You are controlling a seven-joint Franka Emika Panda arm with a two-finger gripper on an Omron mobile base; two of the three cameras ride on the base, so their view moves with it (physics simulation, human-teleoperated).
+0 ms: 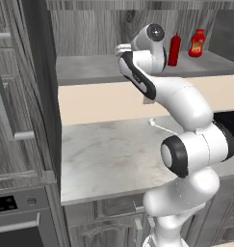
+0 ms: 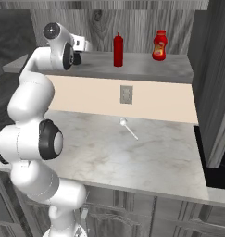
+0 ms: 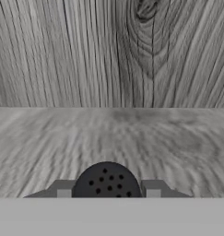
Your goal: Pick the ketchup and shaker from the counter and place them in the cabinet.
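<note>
Cabinet (image 2: 146, 69) shelf holds ketchup (image 2: 118, 50) beside yellow-labelled bottle (image 2: 159, 45), label unreadable.

Beige backsplash (image 2: 86, 95) with wall outlet (image 2: 126, 94); oven (image 1: 17, 224) lower left; dark panelled doors (image 1: 12, 96).

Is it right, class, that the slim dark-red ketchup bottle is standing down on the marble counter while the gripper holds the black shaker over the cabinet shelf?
No. The ketchup already stands on the cabinet shelf, beside the squat red bottle, as the right base view shows. The rest holds: the shaker sits between the gripper fingers over the shelf.
</note>
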